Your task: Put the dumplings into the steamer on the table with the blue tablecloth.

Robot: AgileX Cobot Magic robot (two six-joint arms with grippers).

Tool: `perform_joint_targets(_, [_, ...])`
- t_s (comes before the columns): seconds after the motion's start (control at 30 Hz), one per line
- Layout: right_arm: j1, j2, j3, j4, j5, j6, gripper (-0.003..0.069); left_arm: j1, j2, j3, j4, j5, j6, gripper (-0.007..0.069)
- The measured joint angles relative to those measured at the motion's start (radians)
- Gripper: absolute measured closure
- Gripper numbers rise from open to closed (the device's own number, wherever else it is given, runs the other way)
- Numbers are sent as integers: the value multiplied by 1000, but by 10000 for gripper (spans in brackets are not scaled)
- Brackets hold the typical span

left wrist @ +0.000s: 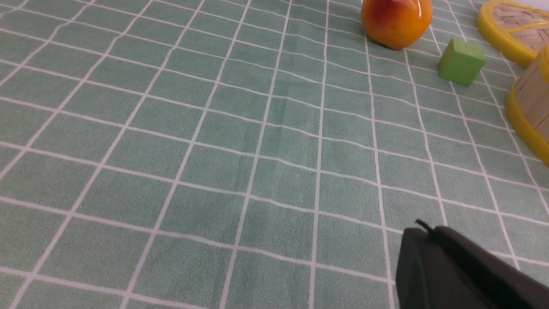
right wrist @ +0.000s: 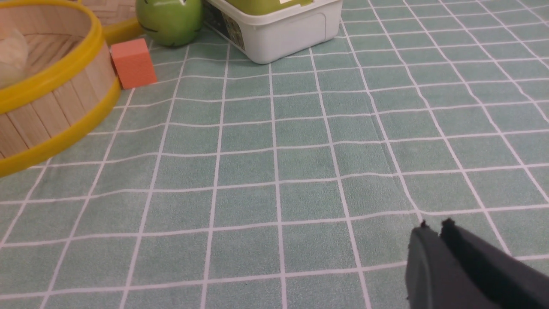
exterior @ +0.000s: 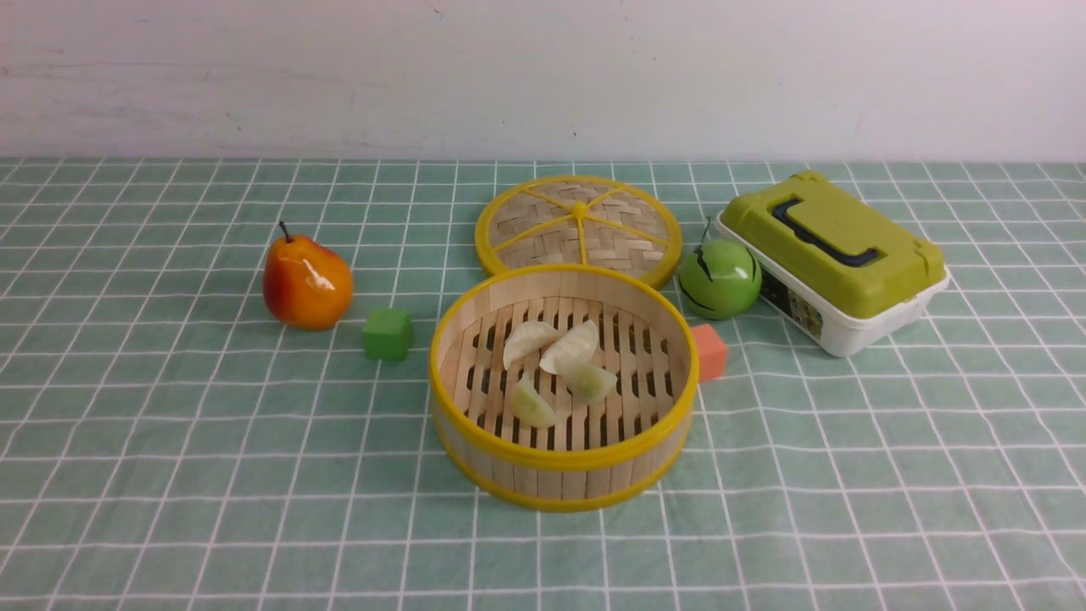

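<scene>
Both end effectors, left and right, look closed, empty; all four dumplings sit in the steamer, so I'd keep clear.

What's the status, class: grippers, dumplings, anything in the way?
Left gripper shut, empty, over bare cloth. Right gripper near shut, empty. All four dumplings in the steamer. Lid off behind it; nothing in the way.

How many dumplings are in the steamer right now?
4, all on the steamer floor: two white dumplings toward the back, touching; two green dumplings nearer the front. None visible on the cloth.
</scene>
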State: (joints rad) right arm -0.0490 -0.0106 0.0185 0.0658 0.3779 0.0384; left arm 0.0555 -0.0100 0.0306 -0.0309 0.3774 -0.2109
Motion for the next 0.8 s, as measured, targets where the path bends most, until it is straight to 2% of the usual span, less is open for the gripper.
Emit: perform_joint_targets(0.8, [0,0,0,0,0,0,586,0,0,0,-1,0,0,636])
